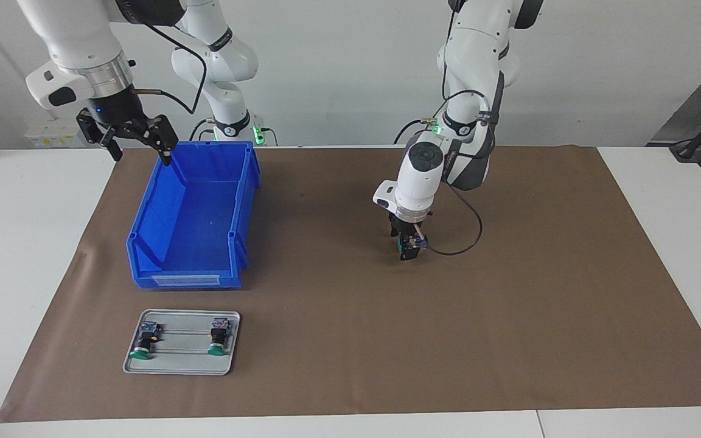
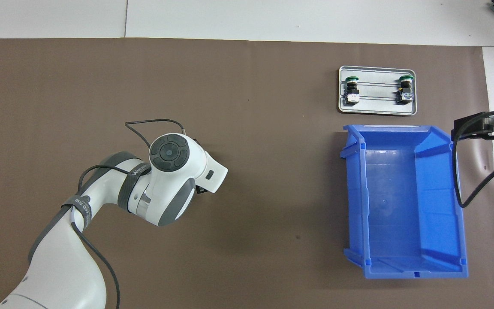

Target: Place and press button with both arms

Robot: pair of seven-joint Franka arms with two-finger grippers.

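Left claw low on the mat, closing around a small button to grab it. Right claw wide, empty, waiting above the blue bin.

White lettering on the left arm's black straps, perhaps a brand, not legible.

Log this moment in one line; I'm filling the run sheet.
left tool: down at brown mat, around small green-capped button | right tool: open over blue plastic bin edge | grey metal tray: two buttons
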